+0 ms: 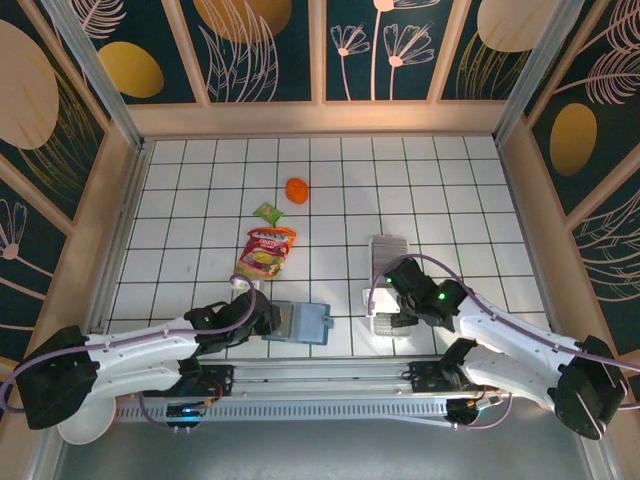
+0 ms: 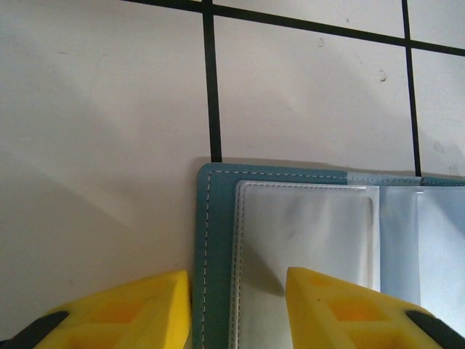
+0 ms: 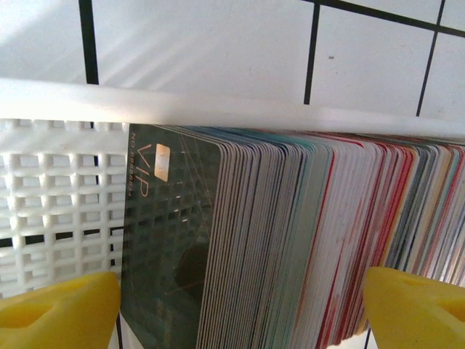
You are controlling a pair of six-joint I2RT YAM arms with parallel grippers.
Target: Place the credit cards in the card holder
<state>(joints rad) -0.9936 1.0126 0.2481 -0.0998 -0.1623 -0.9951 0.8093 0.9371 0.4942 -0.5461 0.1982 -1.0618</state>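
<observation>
Count from my end, clock positions taken from table centre in the top view.

Grippers: two, the left gripper [image 1: 270, 320] [image 2: 236, 291] and the right gripper [image 1: 385, 300] [image 3: 240, 298]. I see two yellow fingers [image 2: 123, 313] on each.

- Card holder [image 1: 305, 323] [image 2: 216, 218]: one, at 6 o'clock, with two clear pockets [image 2: 305, 247] in sight.
- White tray [image 1: 385, 246] [image 3: 218, 109]: one, at 4 o'clock.
- Credit cards [image 3: 290, 240]: one packed row, dozens, too tight for me to number. One dark VIP card [image 3: 171, 233] fronts it.
- Red-yellow snack pouch [image 1: 265, 252]: one, at 9 o'clock.
- Green sachet [image 1: 267, 212]: one, at 10 o'clock.
- Orange lump [image 1: 297, 189]: one, at 11 o'clock.
- White bowl [image 1: 85, 428]: one, at 8 o'clock, off the grid.
</observation>
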